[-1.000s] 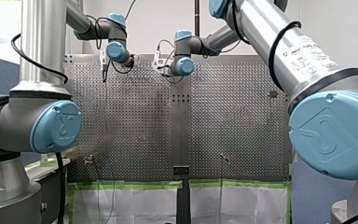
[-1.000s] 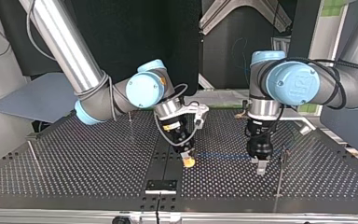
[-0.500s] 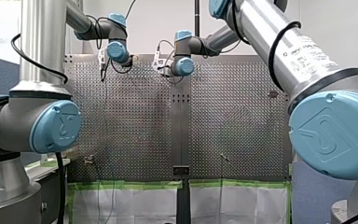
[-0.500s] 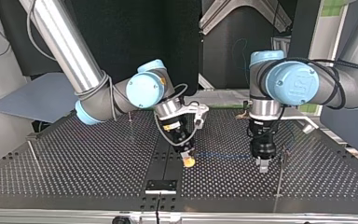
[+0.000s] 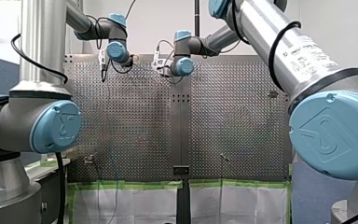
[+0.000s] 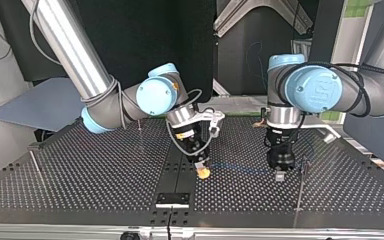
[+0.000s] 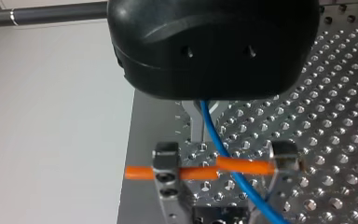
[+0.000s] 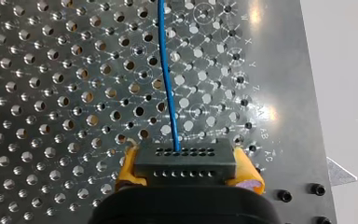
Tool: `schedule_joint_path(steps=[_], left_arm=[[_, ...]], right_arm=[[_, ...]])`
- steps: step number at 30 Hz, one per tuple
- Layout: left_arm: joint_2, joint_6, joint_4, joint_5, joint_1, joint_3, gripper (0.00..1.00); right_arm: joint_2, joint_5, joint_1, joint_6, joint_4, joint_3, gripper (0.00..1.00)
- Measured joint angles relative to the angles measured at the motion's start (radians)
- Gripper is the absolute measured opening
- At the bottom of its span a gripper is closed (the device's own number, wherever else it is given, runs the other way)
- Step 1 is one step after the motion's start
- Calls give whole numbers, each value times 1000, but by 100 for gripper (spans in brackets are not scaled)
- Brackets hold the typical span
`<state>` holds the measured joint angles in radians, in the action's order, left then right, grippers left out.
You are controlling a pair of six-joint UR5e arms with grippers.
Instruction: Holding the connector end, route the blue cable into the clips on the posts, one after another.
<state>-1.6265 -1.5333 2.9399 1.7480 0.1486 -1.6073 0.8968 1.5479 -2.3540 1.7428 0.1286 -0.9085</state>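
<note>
Connector (image 8: 184, 161) first: the right pincer (image 6: 203, 172) is clenched on that dark block, yellow pads (image 8: 128, 171) squeezing it from both sides. The blue cable (image 8: 167, 84) shoots straight out ahead of it, low over the perforated table (image 6: 105, 170). Across it goes to the left pincer (image 6: 280, 176), passing under its black body and behind an orange bar (image 7: 200, 170). Clamped there or just guided? Can't tell from here.

Progress looks early. The cable runs as one stretched span between the two pincers, and I see it seated in no clip. A thin post (image 6: 299, 190) stands just beside the left pincer, on the side away from the right one. That is likely the first target, and also the thing to bump. Another post (image 6: 34, 165) waits well beyond the right pincer, so most of the routing looks left to do.
</note>
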Motion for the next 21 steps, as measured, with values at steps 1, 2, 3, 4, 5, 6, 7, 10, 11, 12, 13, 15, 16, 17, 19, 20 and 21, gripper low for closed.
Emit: schedule_joint_path(steps=[1,2,3,4,5,6,7,10,11,12,13,15,16,17,19,20,21], left_arm=[[0,-2,1,0,0,0,0],[0,-5,1,-1,0,0,0],[0,-10,3,-1,0,0,0],[0,-16,5,-1,1,0,0],[0,-19,7,-2,2,0,0],[0,-24,10,-3,3,0,0],[0,-28,13,-5,5,0,0],[-9,-44,21,-16,11,0,0],[-14,-50,25,-22,13,0,0],[-20,-55,31,-28,16,-1,0],[-31,-59,41,-36,19,0,0],[-51,-62,57,-45,26,-1,0],[-60,-62,63,-46,29,-2,0],[-68,-62,67,-47,32,-3,0],[-89,-62,69,-46,41,-9,0],[-98,-63,67,-46,46,-14,0],[-108,-65,60,-45,51,-23,0]], right_arm=[[0,0,0,0,0,-1,0],[0,0,0,0,0,-1,0],[0,0,0,0,-1,-3,0],[0,0,1,0,-1,-6,0],[0,0,2,-1,-2,-9,0],[0,1,4,-1,-2,-13,0],[0,1,5,-2,-1,-19,0],[-1,2,8,-4,-1,-38,0],[-1,3,9,-4,0,-43,0],[-1,3,10,-5,0,-49,0],[-1,4,11,-6,0,-58,0],[-2,5,14,-9,1,-72,0],[-2,6,17,-11,1,-82,0],[-2,7,19,-13,1,-89,0],[-3,9,25,-17,2,-105,0],[-4,10,28,-19,3,-112,0],[-4,10,30,-21,3,-120,0]])
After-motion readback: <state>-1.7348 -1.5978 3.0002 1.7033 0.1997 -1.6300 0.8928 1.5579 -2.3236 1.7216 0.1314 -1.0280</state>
